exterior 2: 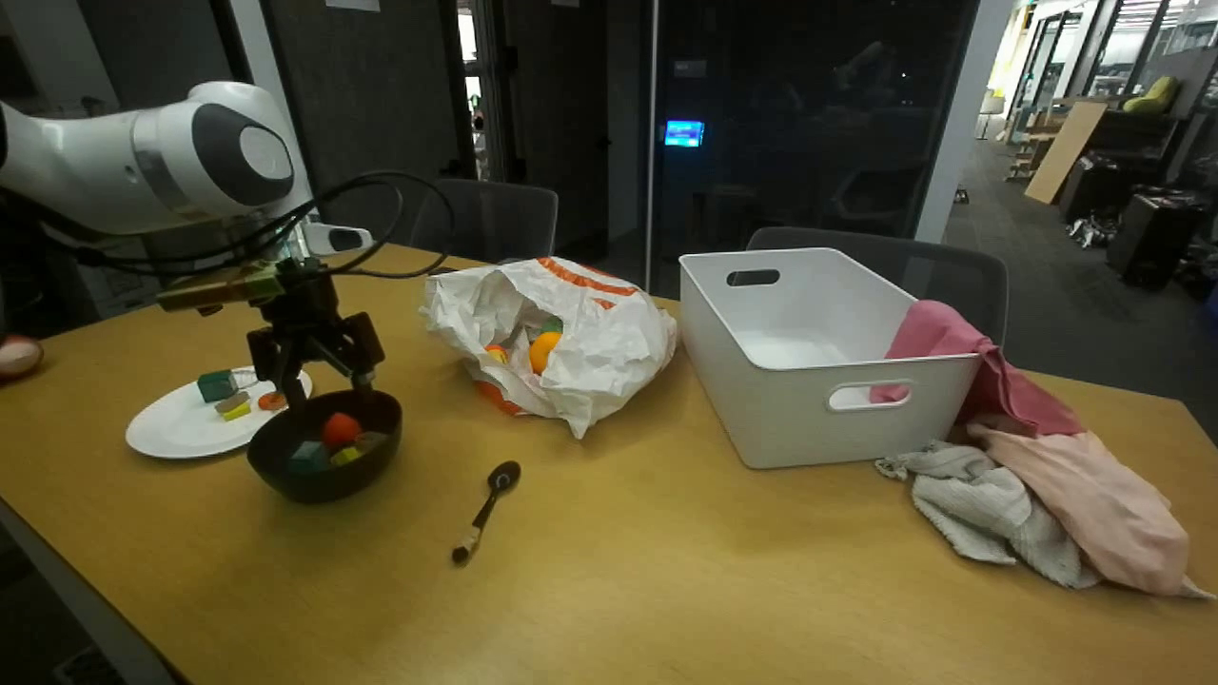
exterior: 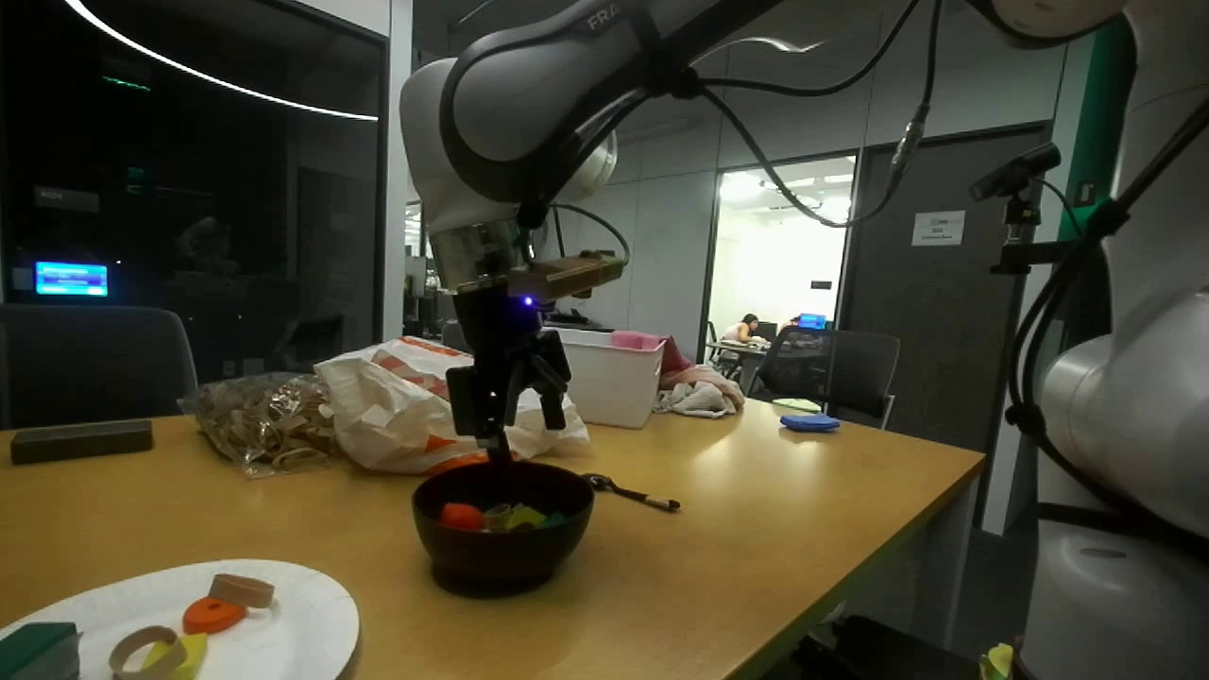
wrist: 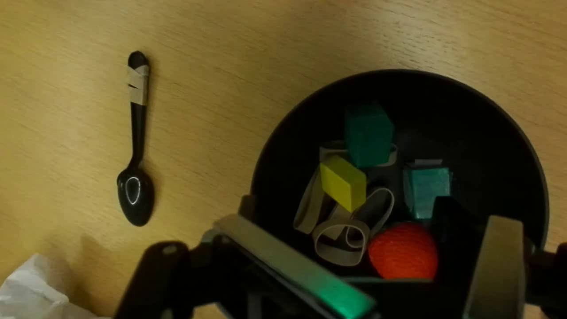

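While our gripper [exterior 2: 328,392] hangs over the bowl [wrist: 469,124], its fingers [wrist: 499,261] apart, we see a rounded red thing [wrist: 404,251] inside, lower right in the wrist view.

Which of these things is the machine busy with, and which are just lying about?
Seemingly part of the job:
Gripper, open at the black bowl
Red piece, yellow block, green block, teal block, tan rings, all inside it

Probably just lying about:
Black spoon
Crumpled white bag
White bin
Cloths
White plate (less sure: it bears similar pieces)
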`<state>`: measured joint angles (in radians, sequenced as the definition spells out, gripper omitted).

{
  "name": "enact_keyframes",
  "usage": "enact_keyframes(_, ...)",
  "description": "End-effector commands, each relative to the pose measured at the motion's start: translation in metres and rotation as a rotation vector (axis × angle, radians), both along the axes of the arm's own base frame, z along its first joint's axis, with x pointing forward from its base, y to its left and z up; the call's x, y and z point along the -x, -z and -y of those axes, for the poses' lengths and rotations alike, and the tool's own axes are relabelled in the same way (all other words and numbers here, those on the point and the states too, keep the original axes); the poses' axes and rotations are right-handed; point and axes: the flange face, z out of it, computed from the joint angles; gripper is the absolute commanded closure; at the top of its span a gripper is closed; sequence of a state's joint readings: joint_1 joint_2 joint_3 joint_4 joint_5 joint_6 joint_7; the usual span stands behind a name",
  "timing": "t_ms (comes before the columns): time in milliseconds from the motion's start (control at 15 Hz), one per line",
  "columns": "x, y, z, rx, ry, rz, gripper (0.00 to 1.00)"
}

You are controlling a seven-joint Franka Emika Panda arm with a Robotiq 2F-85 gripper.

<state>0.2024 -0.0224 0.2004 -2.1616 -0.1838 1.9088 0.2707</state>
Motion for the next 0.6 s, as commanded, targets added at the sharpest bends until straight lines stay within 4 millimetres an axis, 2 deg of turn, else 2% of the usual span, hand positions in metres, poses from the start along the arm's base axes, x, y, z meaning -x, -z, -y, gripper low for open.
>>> enact_keyframes(0,0.006,-0.014,-0.025,-0.043,-0.02,0.015,0.0)
enact_keyframes(533,0.036,0.003,-0.143,-0.161,-0.22,-0.037,0.0)
